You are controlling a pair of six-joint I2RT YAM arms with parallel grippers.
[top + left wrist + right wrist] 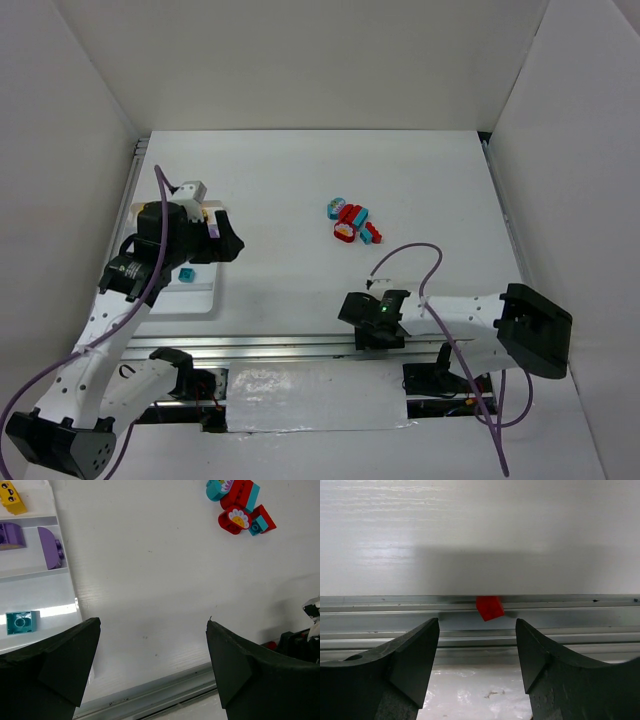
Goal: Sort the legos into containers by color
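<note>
The white tray [192, 296] lies at the left, partly hidden under my left arm. In the left wrist view its rows [40, 587] hold a yellow brick [11, 498], two purple bricks [50, 547] and a teal brick [21, 622], which also shows in the top view [187, 274]. A cluster of red and teal legos [350, 222] lies mid-table and also shows in the left wrist view [240, 505]. My left gripper [230, 243] [153, 625] is open and empty, just right of the tray. My right gripper [372, 335] [477, 625] is open over a red brick [490, 607] lying in the metal rail.
A metal rail [395, 615] runs along the table's near edge [290, 345], with shiny tape [310, 395] below it. White walls enclose the table on the left, back and right. Purple cables loop beside both arms.
</note>
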